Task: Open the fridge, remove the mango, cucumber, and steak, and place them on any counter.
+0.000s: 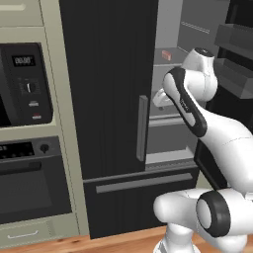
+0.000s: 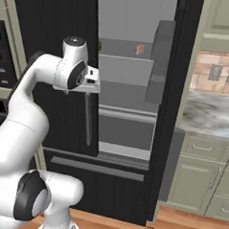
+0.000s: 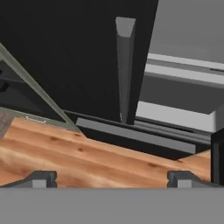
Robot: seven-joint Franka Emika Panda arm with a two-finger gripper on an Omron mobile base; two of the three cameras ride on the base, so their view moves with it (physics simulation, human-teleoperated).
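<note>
Your fridge [image 1: 108,89] already stands with its right door swung wide at the right side of the left base view, the left door shut, and the light grey shelves exposed in the upper centre of both base views. The step in hand, as I judge it, is opening the left door. A small reddish thing sits on an upper shelf [image 1: 166,55], upper centre of the left base view and again in the right base view; it is too small to tell whether it is the steak or the mango, so confirm before you commit. I cannot pick out the cucumber. The gripper [image 3: 111,177] has its jaws released and spread wide, holding nothing, and the hand view looks down past the left door's grey bar handle [image 3: 125,70] at the wooden floor [image 3: 65,153] (so the hand is pointed well below the shelves). Line the jaws up on that handle first, keep the forearm clear of the door bins [image 1: 237,54] at upper right, then pull the left door open. A kitchen countertop sits at the right of the right base view, near the open door.
</note>
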